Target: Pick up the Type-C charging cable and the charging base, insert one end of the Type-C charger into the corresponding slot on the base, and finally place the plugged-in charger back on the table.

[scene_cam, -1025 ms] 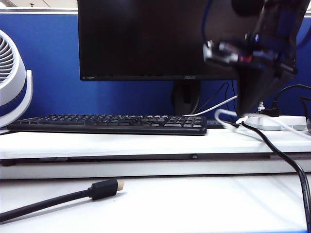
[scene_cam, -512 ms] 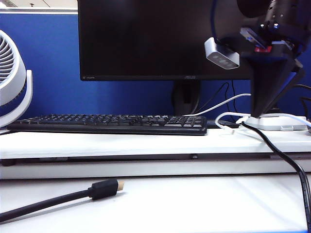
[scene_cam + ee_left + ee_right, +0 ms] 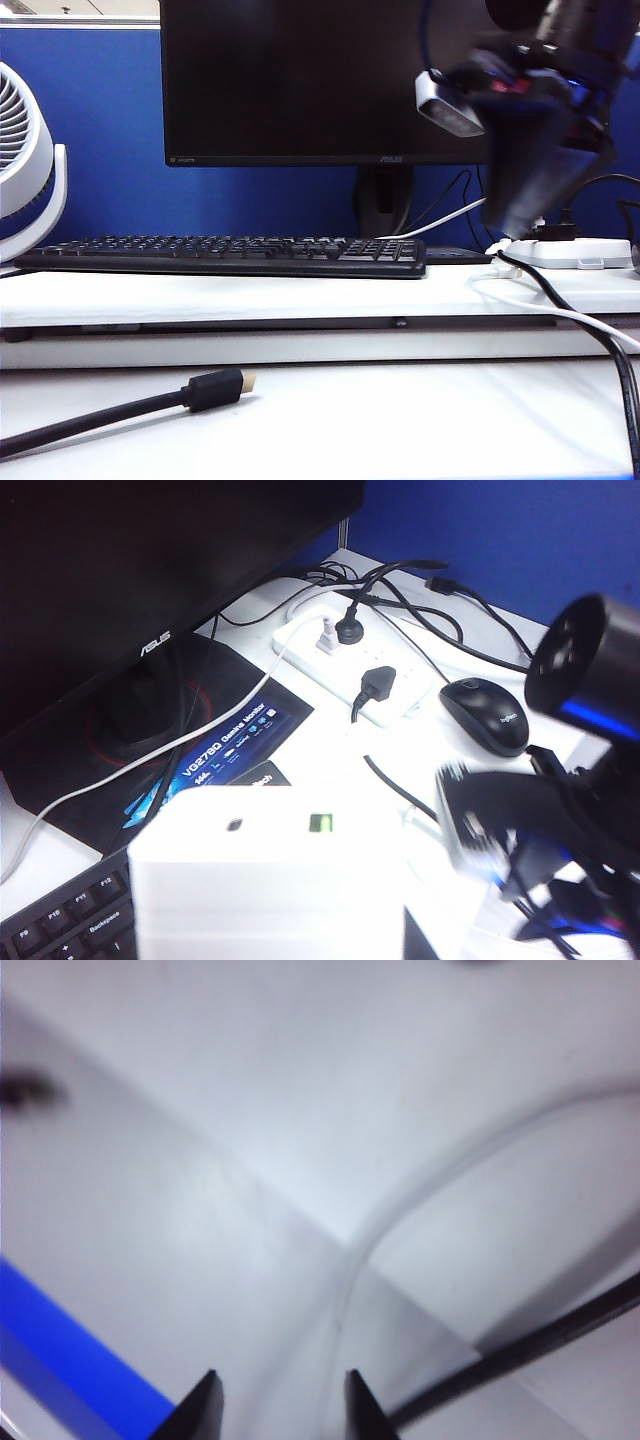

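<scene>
So the right tool (image 3: 278,1400) just let go: half a second back it was pinched shut down by the power strip (image 3: 575,252) at the right edge of the outside camera, and now its two dark tips stand apart with nothing between them. The Type-C charging cable (image 3: 560,312) used to loop up near the strip; now it lies slack across the shelf edge, running to the lower right, and in the right wrist cam it curves over the white desk (image 3: 420,420) just past the tips. Looks to me like the cable got dropped or set down, not plugged. The left tool isn't visible itself, but the charging base (image 3: 265,880) fills the bottom of its cam, apparently held, slot (image 3: 234,825) facing up and empty. So I'd say the cable needs re-grabbing
</scene>
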Available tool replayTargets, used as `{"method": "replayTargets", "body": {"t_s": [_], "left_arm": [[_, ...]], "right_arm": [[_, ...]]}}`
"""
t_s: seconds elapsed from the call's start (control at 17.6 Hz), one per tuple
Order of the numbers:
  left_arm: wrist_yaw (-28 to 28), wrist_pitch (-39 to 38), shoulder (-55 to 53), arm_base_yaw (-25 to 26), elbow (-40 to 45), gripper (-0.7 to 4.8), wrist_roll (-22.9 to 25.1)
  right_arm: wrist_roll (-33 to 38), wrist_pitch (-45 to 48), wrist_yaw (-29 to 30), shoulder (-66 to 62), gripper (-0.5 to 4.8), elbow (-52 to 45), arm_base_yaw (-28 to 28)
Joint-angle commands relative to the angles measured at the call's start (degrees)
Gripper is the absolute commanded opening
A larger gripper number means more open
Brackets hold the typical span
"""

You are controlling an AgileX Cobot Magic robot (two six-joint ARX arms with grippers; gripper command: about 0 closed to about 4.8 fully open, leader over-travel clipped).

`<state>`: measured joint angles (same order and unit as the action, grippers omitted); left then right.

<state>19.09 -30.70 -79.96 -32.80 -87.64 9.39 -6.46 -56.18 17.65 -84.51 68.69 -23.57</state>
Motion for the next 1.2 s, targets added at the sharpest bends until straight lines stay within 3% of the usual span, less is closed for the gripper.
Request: {"method": "replayTargets", "body": {"t_s": [0.06, 0.23, 0.34, 0.68, 1.2], "left_arm": [[0.5, 1.1, 0.4, 0.0, -0.2, -0.05, 0.0], [0.8, 1.1, 0.4, 0.0, -0.2, -0.05, -0.5], [2.0, 1.1, 0.4, 0.0, -0.2, -0.05, -0.5], [2.0, 1.1, 0.4, 0.0, -0.2, -0.05, -0.4], [4.3, 0.7, 0.4, 0.0, -0.2, -0.05, -0.4]], "right_arm": [[24.5, 10.2, 0.3, 0.3, 1.57, 1.8, -0.1], [39.9, 18.8, -2.6, 0.0, 1.58, 1.7, -0.1], [44.5, 20.1, -4.8, -0.5, 1.58, 1.7, -0.1], [45.6, 14.2, -8.4, -3.5, 1.58, 1.6, 0.2], [51.5, 15.0, -9.1, -8.9, 1.6, 1.6, 2.9]]}}
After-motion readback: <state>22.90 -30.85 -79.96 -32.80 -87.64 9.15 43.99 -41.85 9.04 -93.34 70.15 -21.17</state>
